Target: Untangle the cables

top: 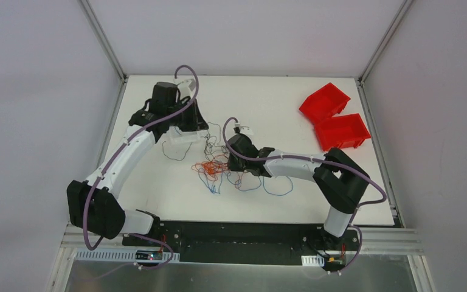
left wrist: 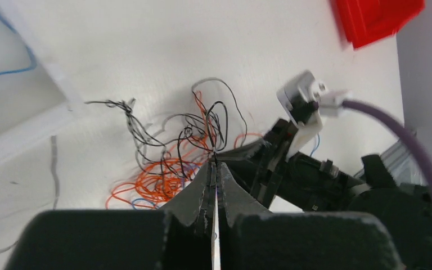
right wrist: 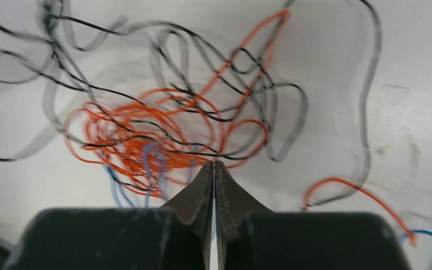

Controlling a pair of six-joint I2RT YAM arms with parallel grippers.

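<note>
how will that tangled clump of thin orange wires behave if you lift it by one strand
Probably floppy: the tangled clump of thin orange wires lies in loose curls on the white table. Likely very light, given how fine the strands are. It would probably drag the thin black wires and blue wires along, since they thread through it.

You have a white table (top: 267,97) before you. About in its middle lies the tangle of cables (top: 214,165), orange, black and blue. Loose blue strands (top: 280,194) lie just beside the tangle, on its right and near side. Two red bins (top: 342,131), touching each other, stand well apart from the tangle, at its far right.
</note>
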